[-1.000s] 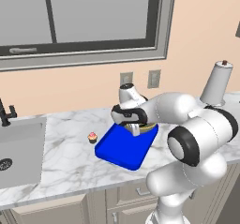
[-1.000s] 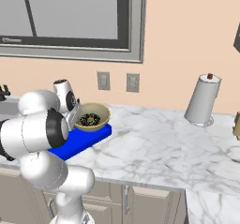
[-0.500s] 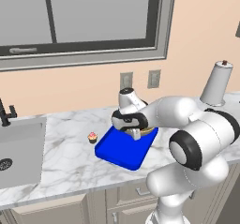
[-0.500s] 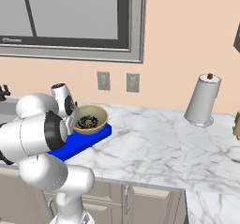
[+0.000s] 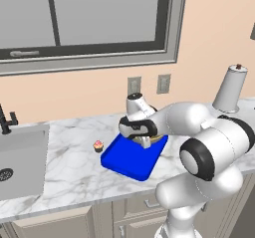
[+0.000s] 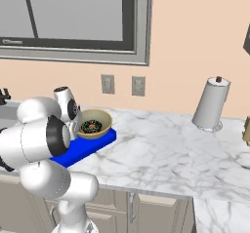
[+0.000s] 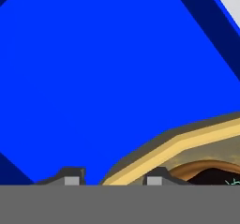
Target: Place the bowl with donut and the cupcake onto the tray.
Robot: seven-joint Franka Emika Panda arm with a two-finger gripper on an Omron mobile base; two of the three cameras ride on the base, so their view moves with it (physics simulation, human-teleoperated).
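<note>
Marble counter (image 6: 161, 154) holds the blue tray (image 5: 127, 158), and the bowl (image 6: 95, 125) with the donut (image 6: 91, 126) sits at its far right end, its rim between the gripper's open fingers, mostly hidden, while the cupcake (image 5: 98, 146) waits just left.

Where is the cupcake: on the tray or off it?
Off: the cupcake stands on the counter beside the tray.
</note>
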